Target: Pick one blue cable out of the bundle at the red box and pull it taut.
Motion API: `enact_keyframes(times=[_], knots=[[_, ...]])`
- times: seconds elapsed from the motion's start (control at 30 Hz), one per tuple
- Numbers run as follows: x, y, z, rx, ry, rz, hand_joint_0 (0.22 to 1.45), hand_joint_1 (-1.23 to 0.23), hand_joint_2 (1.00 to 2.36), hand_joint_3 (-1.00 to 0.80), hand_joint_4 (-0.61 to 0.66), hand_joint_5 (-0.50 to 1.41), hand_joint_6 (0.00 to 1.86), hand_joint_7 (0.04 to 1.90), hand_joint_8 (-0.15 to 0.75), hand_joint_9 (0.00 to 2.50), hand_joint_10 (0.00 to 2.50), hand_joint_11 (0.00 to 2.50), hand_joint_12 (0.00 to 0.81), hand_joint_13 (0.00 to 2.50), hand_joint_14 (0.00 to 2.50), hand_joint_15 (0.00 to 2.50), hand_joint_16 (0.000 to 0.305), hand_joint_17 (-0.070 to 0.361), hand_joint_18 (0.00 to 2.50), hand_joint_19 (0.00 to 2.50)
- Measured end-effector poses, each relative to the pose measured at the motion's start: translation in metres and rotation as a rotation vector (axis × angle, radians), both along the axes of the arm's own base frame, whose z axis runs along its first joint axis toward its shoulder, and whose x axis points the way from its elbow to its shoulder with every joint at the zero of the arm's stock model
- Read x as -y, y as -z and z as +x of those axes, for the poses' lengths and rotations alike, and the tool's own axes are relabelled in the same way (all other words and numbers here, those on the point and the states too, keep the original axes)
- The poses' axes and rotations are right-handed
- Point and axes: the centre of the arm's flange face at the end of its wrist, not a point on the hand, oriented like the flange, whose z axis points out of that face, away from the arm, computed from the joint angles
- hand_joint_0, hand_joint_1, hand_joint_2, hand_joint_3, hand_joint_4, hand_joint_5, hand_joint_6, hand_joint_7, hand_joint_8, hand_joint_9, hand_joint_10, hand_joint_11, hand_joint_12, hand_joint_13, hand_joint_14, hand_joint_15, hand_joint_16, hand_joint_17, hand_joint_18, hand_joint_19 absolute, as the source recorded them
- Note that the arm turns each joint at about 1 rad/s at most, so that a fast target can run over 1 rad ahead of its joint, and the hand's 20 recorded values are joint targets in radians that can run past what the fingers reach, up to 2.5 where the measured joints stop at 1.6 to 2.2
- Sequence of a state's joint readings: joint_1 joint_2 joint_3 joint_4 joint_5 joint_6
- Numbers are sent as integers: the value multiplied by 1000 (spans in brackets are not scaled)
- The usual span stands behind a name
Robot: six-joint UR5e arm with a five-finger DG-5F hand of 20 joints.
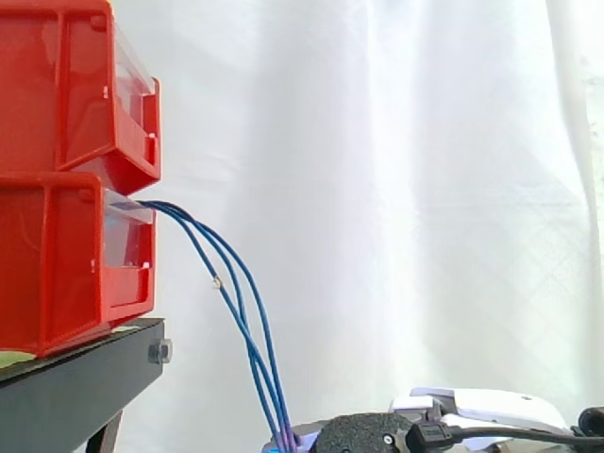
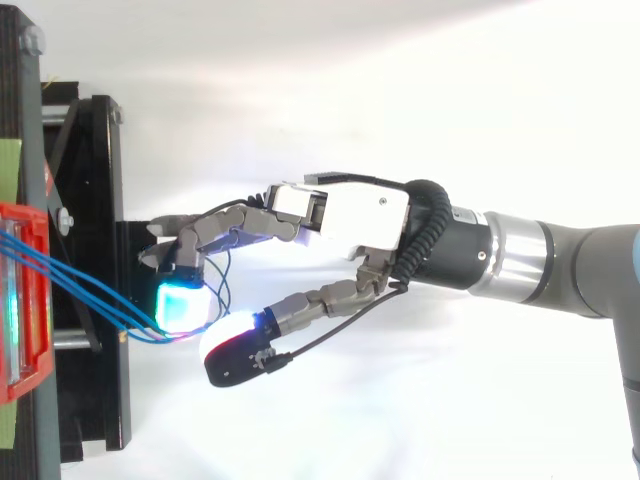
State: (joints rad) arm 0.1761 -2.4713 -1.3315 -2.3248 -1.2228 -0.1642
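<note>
Three blue cables (image 1: 247, 316) leave the lower red bin (image 1: 57, 274) and sag down to the right in a loose curve. In the top view they run from the red bin (image 2: 22, 370) to my hand (image 2: 350, 215), converging (image 2: 110, 312) between a cyan-glowing fingertip (image 2: 180, 300) and the thumb's white-glowing pad (image 2: 235, 345). The fingers curl toward the thumb and pinch the cables there. A thin blue loop (image 2: 221, 282) shows just behind the cyan pad. In the side view the hand (image 1: 491, 408) lies low at the bottom edge, where the cables end.
A second red bin (image 1: 66, 85) sits stacked on the lower one. Both rest on a black stand (image 1: 75, 387), whose frame (image 2: 95, 200) lies just left of the fingertips. A white curtain hangs behind. The arm (image 2: 560, 255) comes in from the right.
</note>
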Motion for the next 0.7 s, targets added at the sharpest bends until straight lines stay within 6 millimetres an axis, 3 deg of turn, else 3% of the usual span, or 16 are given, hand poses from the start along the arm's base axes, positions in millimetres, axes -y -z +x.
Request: enact_keyframes(times=[0.13,0.43,0.53,0.7], knots=[[1,0,0,1,1,0,582,-715,1004,-436,281,-138,665,1001,317,537,2,101,385,257,0,41,61,138,351,171],[4,0,0,4,2,18,622,-698,1014,-310,224,-127,666,1091,325,569,2,104,382,280,0,38,61,137,371,163],[6,0,0,5,2,31,628,-719,1018,-214,221,-168,791,911,322,582,4,155,383,296,2,46,61,137,391,166],[7,0,0,6,-3,44,611,-721,1021,-89,239,-178,864,865,330,606,4,187,393,317,2,58,63,141,423,173]])
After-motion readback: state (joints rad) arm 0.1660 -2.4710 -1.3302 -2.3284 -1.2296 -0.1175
